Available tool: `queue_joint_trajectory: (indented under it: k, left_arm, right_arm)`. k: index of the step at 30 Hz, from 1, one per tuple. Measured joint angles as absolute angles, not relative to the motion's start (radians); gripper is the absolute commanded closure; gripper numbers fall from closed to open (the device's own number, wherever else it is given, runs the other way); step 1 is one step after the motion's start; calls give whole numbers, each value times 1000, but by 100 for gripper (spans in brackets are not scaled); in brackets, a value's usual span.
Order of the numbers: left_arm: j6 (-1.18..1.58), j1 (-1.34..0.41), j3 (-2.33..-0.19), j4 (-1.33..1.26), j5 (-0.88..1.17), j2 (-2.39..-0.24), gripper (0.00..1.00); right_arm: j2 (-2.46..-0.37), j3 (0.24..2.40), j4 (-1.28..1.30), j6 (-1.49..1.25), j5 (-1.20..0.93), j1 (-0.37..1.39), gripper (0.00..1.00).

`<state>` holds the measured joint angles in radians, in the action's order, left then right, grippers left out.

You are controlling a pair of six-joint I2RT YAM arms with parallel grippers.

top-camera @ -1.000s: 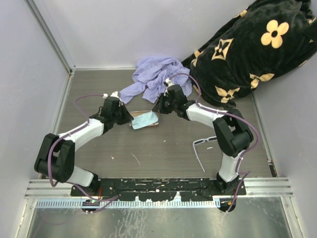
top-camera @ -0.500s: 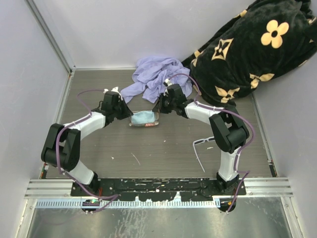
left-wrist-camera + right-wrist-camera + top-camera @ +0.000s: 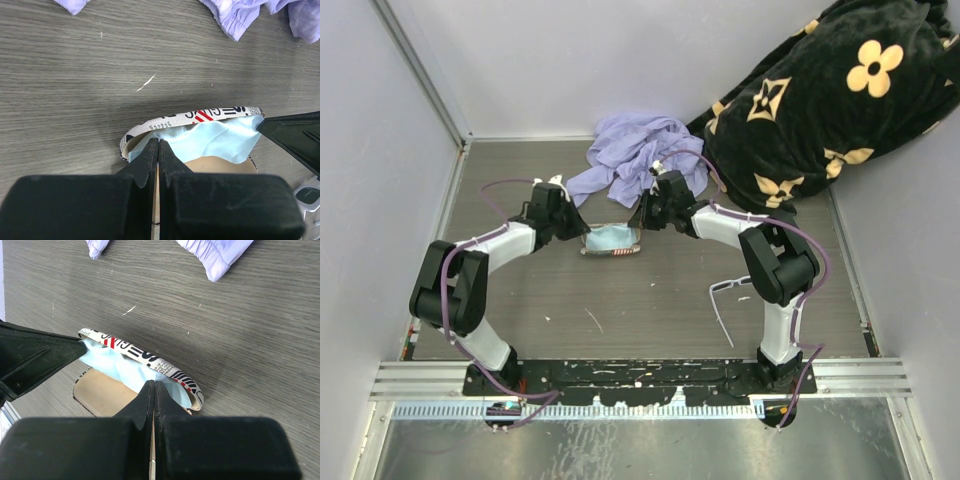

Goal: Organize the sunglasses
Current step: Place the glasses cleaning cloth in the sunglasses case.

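Grey wood-grain table (image 3: 650,300), boxed in by pale walls on the left, back and right. Black plush blanket (image 3: 840,90) with cream flower prints is heaped in the far right corner, cut off by the frame edge. Crumpled lavender cloth (image 3: 635,150) at the back middle.

Hidden or unclear:
- Printed case (image 3: 200,115) lies between the two wrists. Only its red-and-white rim and tan inner lining show.
- Light-blue cloth (image 3: 215,142) bulges from the case mouth. How far in it reaches is not visible.
- From overhead both sets of fingertips show beyond the wrist housings.

Arms:
- Both are stretched forward and bent inward, meeting at the case from opposite ends.
- Left end effector (image 3: 158,142) is clenched, jaws pressed flat together, tips at the blue cloth by the case's left end.
- Right end effector (image 3: 153,385) is likewise clenched, tips at the blue cloth near the case's right end.
- Whether either pinches cloth or rim cannot be made out.

Sunglasses (image 3: 730,285) lie on the table well apart from the case, near the right arm's elbow. One slim white arm trails toward the near edge. Neither end effector touches them.
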<state>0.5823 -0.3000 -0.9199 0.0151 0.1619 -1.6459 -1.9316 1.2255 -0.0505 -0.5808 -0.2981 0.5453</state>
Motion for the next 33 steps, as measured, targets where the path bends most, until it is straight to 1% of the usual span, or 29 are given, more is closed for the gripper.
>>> queue_joint_trajectory:
  k: [16,21,22,24,28,33]
  left_arm:
    - [582,-284,-934,9,165,-1652,100]
    - [582,-284,-935,10,169,-1660,100]
    - [582,-284,-935,10,170,-1660,99]
    - [582,-283,-937,11,170,-1660,92]
    - [582,-282,-946,11,170,-1660,83]
    - [583,-281,-949,11,170,-1660,81]
  right_arm:
    - [-1932,1225,-50,-577,-297,539,100]
    - [-1932,1225,-50,-577,-297,539,98]
    - [-1932,1225,-50,-577,-297,539,97]
    - [-1932,1225,-50,-577,-297,539,97]
    - [-1932,1225,-50,-577,-297,539,94]
    - [-1932,1225,-50,-577,-297,539,90]
